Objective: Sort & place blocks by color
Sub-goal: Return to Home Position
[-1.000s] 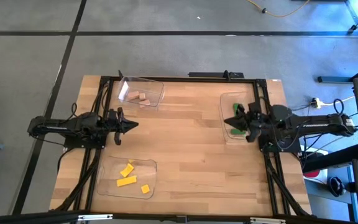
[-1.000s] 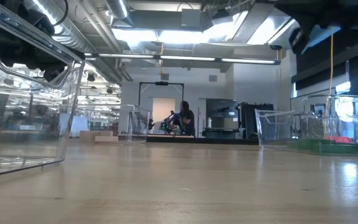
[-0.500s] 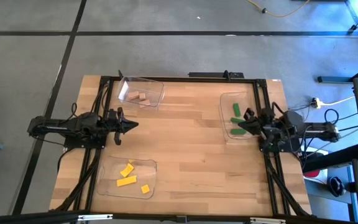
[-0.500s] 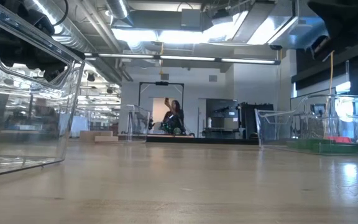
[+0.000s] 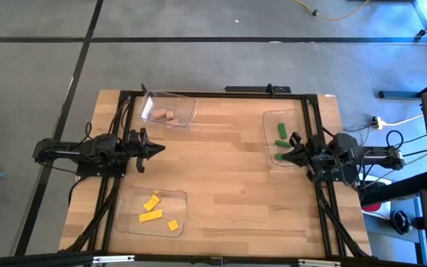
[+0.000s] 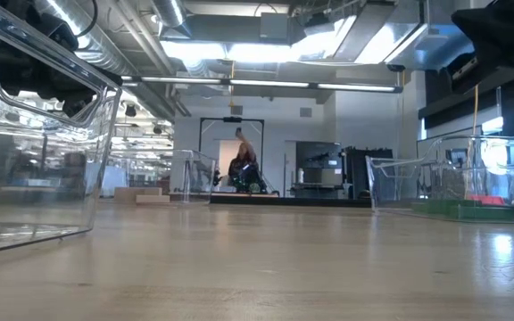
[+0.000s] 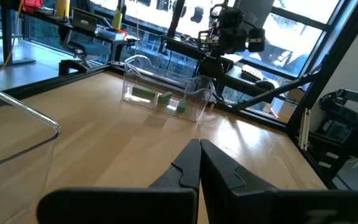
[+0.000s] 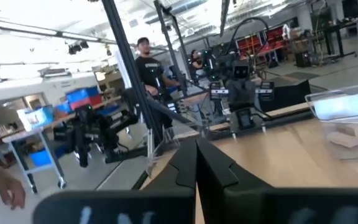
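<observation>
- Wood tabletop (image 5: 228, 185), light butcher-block, carried three sorted lots; no loose piece showed on its bare part.
- Small tan wooden blocks (image 5: 170, 116) lay in a clear plastic tray (image 5: 187, 104) at the top-left corner of the tabletop, as the high view has it.
- Small green wooden blocks (image 5: 281, 132) lay in a second clear plastic tray (image 5: 267, 130) by the right edge, toward the top-right corner.
- Small flat yellow wooden blocks (image 5: 151, 202) lay in a third clear plastic tray (image 5: 124, 215) at the bottom-left corner.
- Left gripper (image 5: 159, 148) sat at mid left edge, pointing inward, between the tan and yellow trays. Its fingers were pressed together w/ nothing between them.
- Right gripper (image 5: 280, 154) sat at the right edge, tip over the tray w/ the greens. It was clenched too, and empty.
- Step in hand, by my read: sorting looked done, each colour in its own tray, so the arms were parking, not picking.
- Next move, prob.: the right arm is already well above that tray and only needs to settle into its parked pose. The left arm looked parked, so little or nothing more there.
- Writing: no brand, label or text was legible on trays, blocks or arms in any view. Shop gear and a person far behind the table were too small to read anything from.
</observation>
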